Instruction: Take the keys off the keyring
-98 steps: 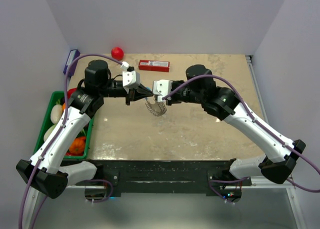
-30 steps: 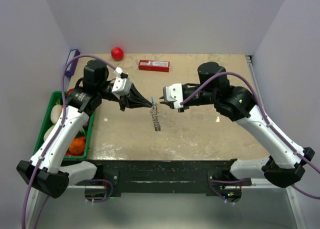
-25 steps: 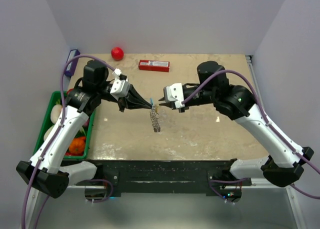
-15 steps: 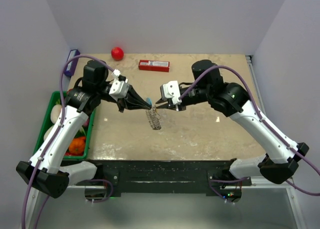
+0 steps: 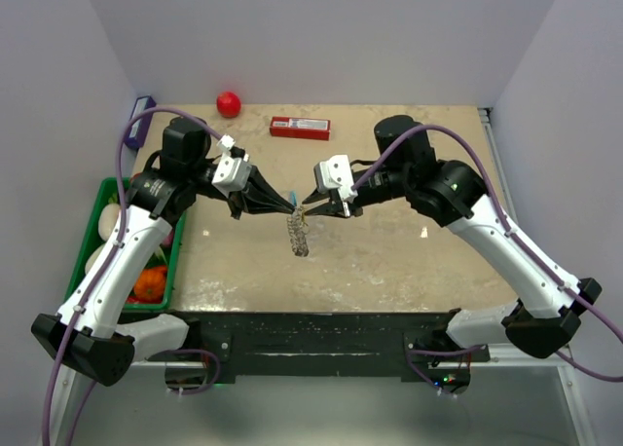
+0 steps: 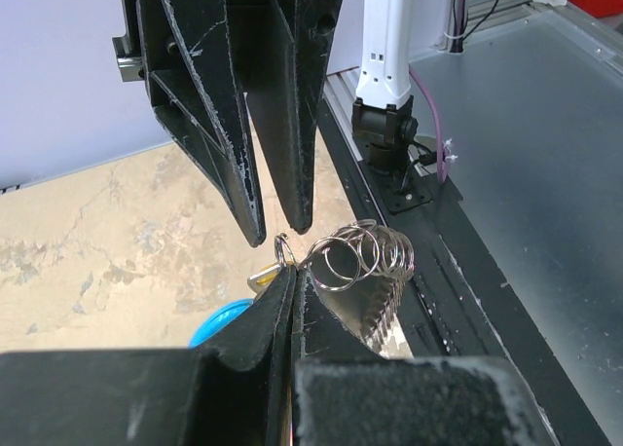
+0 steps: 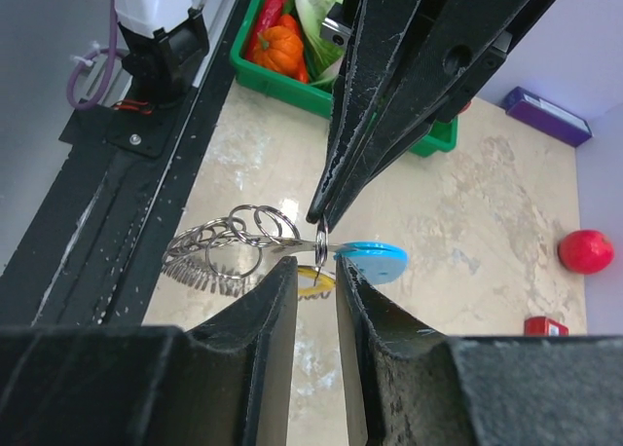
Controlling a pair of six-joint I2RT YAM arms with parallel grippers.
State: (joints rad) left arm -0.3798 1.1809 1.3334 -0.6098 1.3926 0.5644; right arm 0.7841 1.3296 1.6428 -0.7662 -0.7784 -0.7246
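The keyring [image 5: 300, 237] is pinched aloft in the closed left gripper [image 5: 290, 204] so its loops dangle, while the right gripper [image 5: 308, 212] is set at the keyring's top, jaws narrowly parted around the brass key [image 7: 313, 286], apparently ready to pull it off.

Beige mottled tabletop [image 5: 389, 261], lilac walls [image 5: 321, 37]

The beige, stone-patterned tabletop [image 5: 389, 261] is carrying a red ball [image 5: 228, 102] lying far left, a red rectangular box [image 5: 300, 128] lying far centre, and a green plastic bin [image 5: 174, 276] sitting left.
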